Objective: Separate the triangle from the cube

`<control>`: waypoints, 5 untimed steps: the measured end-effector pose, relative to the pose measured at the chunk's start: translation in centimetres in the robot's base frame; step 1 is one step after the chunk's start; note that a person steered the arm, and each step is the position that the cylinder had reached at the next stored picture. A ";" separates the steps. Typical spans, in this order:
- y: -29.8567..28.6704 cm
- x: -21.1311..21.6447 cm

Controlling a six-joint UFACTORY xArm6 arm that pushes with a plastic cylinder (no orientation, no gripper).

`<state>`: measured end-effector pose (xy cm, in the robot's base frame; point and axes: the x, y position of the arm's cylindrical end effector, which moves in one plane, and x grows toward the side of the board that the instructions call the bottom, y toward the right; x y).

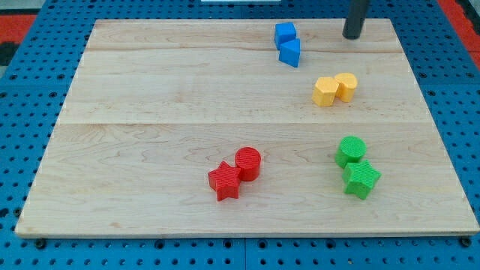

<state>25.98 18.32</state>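
Rod only, no pincer, holding nothing.
Tip (352, 35) upper right; touching blue cube (285, 32) and blue triangle (290, 52) lie just left.

One raised view looks down across the board (150, 150).

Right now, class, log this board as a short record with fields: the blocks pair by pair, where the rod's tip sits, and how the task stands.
surface: wooden board
blue pair: blue cube touching blue triangle, view's top
yellow pair: two yellow blocks touching, view's right
green pair: green cylinder above green star, touching
red pair: red star beside red cylinder, touching
my tip: to the view's right of the blue cube, apart from it
task state: triangle and cube not yet separated
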 end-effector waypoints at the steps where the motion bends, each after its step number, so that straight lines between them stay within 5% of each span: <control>1: -9.2 -0.3; 2: -10.5 1.0; 3: -5.5 3.6; 5: -24.5 2.2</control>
<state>28.18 -6.21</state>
